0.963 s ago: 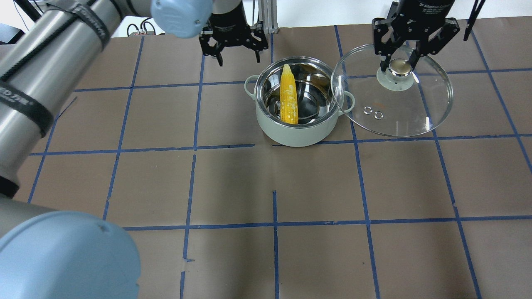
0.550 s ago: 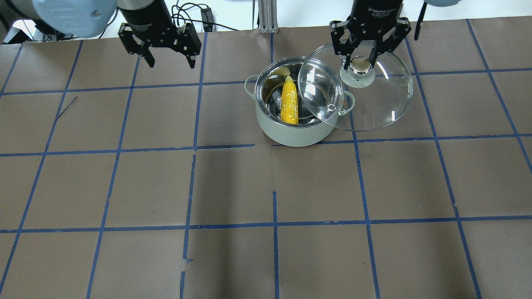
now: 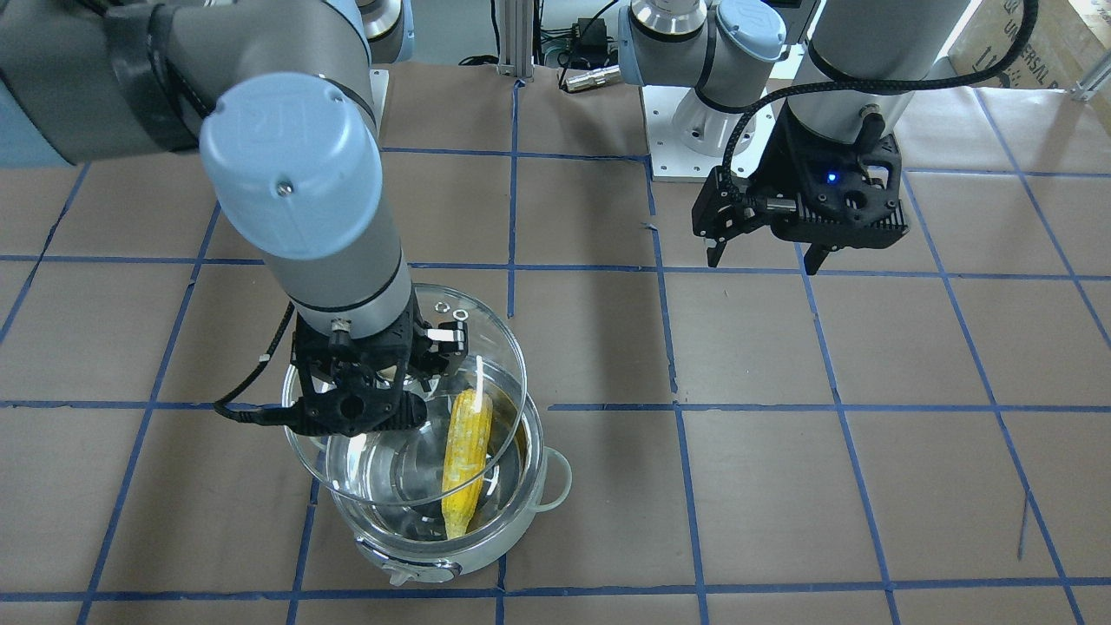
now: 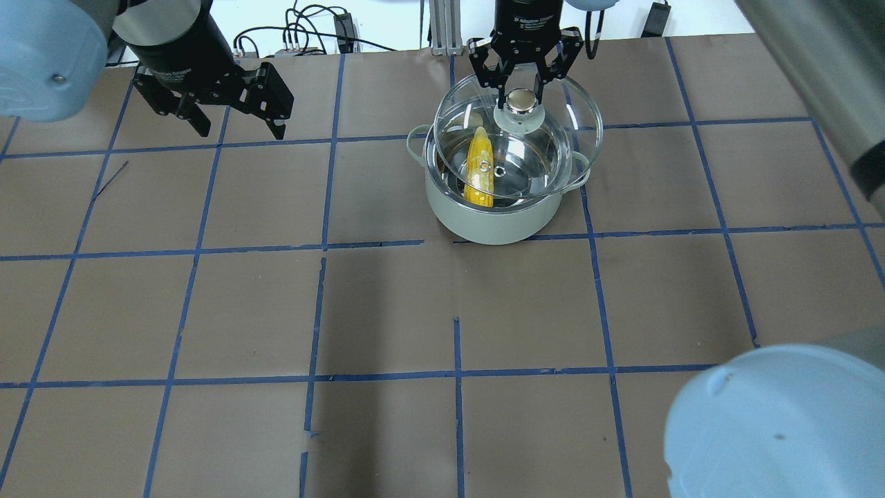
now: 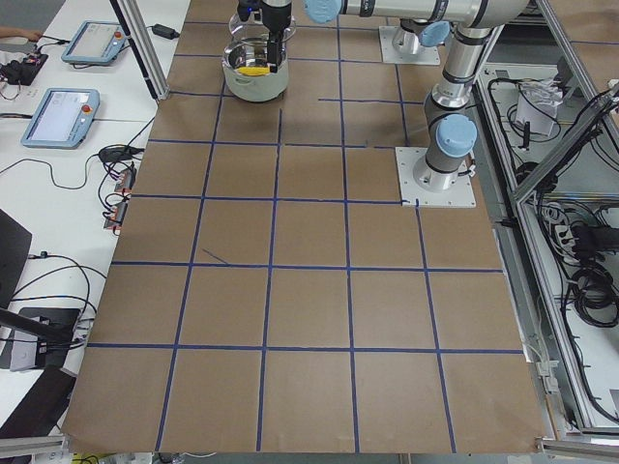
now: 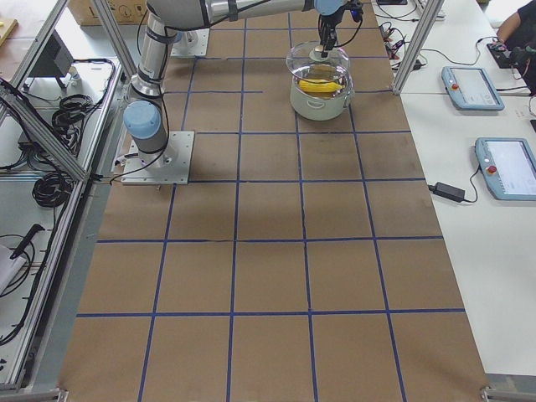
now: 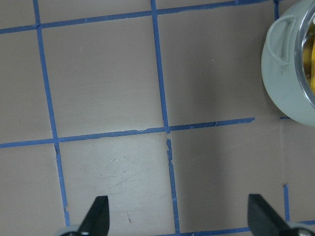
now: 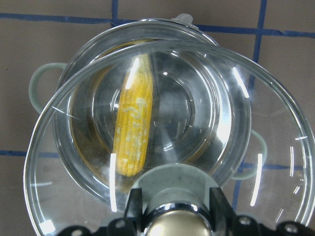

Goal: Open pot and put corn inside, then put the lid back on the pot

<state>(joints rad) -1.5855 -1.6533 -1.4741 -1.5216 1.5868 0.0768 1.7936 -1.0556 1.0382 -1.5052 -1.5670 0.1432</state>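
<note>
– Over at the far part of the desk, why does the pot stand open with the lid hanging above it?
– It looks like the closing step. The right hand is clenched on the knob, the lid's one sure grip. It carries the glass tilted over the rim, off-centre toward the robot's right and not seated. I'd say it needs centring, then lowering.
– And the corn?
– It lies inside the pot, tip pointing away from the robot. I judge it low enough for the lid to close.
– The left hand?
– Released and empty, well apart over bare desk, likely kept clear.
– Any writing?
– A carton in the front-facing view's top corner shows "UNIVERSAL". The white lettering on the hands' black bodies is too small to read.
</note>
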